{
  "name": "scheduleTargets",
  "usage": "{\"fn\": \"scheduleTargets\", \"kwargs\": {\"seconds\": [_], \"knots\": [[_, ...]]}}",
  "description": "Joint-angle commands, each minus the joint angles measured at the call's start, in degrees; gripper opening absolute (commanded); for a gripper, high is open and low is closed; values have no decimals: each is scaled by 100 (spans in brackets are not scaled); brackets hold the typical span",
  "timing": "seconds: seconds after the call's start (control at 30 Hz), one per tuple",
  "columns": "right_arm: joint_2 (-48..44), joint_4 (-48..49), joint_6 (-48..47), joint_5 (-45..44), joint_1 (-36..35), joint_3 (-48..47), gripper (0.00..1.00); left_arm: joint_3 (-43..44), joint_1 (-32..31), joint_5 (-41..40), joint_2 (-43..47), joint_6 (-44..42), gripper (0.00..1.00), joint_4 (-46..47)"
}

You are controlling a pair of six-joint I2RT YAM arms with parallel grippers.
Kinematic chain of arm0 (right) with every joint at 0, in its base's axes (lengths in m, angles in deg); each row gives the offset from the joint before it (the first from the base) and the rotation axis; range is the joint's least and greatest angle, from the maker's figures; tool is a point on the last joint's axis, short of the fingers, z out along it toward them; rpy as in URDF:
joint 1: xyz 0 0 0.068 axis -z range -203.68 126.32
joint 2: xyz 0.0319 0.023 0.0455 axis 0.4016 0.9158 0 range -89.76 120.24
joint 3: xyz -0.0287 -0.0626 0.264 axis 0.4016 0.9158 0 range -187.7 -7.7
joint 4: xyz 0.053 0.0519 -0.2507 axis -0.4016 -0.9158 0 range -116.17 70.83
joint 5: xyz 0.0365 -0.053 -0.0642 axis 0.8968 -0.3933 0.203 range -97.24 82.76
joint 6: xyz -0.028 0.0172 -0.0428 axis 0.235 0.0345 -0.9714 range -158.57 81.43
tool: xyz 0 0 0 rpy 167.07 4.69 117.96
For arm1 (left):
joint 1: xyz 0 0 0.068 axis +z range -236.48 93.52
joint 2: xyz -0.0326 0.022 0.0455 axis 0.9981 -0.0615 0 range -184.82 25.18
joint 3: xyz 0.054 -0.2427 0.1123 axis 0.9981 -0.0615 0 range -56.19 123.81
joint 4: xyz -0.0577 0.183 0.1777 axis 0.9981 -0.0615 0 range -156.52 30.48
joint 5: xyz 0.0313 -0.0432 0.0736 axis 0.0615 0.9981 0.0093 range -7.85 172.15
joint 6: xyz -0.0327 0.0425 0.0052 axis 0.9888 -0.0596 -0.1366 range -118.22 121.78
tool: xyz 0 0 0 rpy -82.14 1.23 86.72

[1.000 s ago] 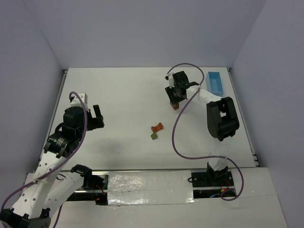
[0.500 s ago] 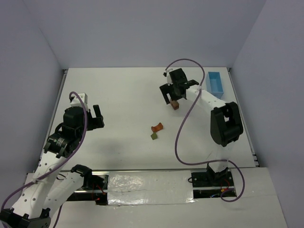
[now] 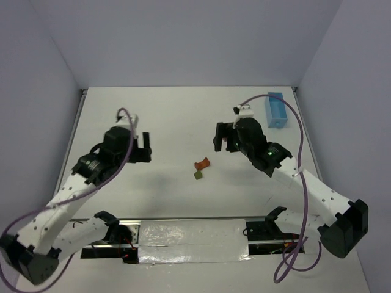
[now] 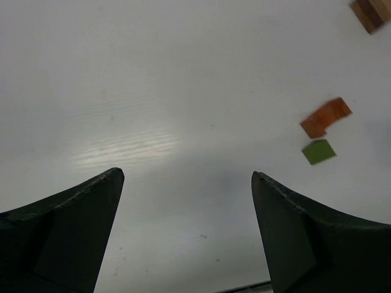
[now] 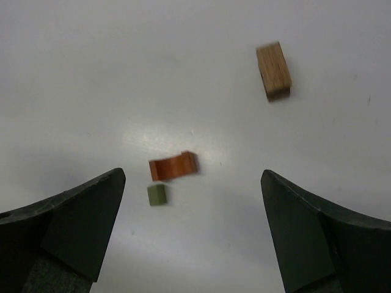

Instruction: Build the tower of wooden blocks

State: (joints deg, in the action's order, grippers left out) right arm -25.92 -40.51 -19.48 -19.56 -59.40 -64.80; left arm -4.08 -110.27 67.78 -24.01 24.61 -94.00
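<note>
The wood block tower is a small tan block [image 5: 273, 70] with a darker layer under it, standing alone on the white table; it also shows at the top right of the left wrist view [image 4: 369, 13]. In the top view my right arm hides it. An orange arched block [image 3: 202, 163] [image 5: 174, 166] lies mid-table with a small olive green block [image 3: 198, 175] [image 5: 157, 195] right beside it. My right gripper [image 3: 221, 139] [image 5: 192, 177] hangs open and empty above the table, back from the tan block. My left gripper [image 3: 148, 148] [image 4: 186, 174] is open and empty, left of the loose blocks [image 4: 325, 117].
A light blue tray [image 3: 275, 110] stands at the back right of the table, beyond my right arm. Purple cables loop over both arms. The table's near edge carries the arm bases and a strip of silver tape [image 3: 189, 235].
My right gripper opened, let go of the tan block and drew back toward the table's middle. My left arm swung forward and right, toward the loose blocks.
</note>
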Motion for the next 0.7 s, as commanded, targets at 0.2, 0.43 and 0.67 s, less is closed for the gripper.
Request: {"fn": "scheduleTargets", "kwargs": {"seconds": [0.2,0.43,0.67], "knots": [[-1697,-731,1000,-255,364,629,100,1521,-2630,-49,-3192,-540,95,774],[-2463,-924,912,106,479,850,100,1046,-2631,786,-4045,-1799,83,2717],[-2797,-977,789,467,479,823,100,1274,-2306,1181,-4836,-2098,80,2974]]}}
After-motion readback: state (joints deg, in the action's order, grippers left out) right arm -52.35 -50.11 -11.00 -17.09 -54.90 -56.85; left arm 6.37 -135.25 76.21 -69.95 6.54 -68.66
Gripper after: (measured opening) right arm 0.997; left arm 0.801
